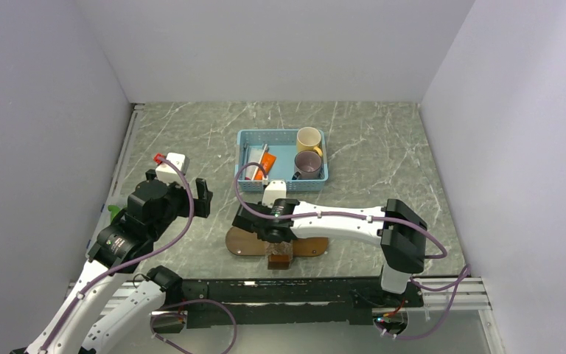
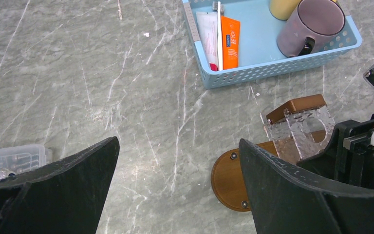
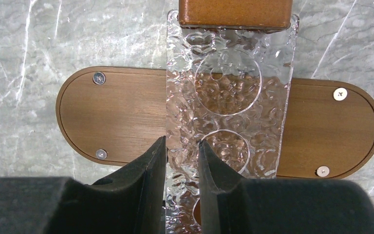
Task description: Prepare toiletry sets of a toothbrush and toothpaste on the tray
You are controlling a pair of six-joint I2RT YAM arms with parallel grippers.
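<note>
Grey marble tabletop: tray (image 3: 112, 112) holds no set yet, w/ toothpaste (image 2: 230, 43) & toothbrush (image 2: 218, 29) both in blue basket (image 2: 272, 68). Left gripper (image 2: 178, 144) splayed, empty; right gripper (image 3: 181, 146) fingers near-closed at tray's clear rack (image 3: 229, 87), possibly pinching it, can't tell.

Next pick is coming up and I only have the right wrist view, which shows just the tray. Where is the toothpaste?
Observer: The toothpaste lies flat in the basket, on the far side of the tray.
Operator: Is there a toothbrush with it?
Observer: Yes, a toothbrush lies right alongside it in the basket.
Operator: Is the left gripper free?
Observer: The left gripper is open and holds nothing. It is to the left of the tray.
</note>
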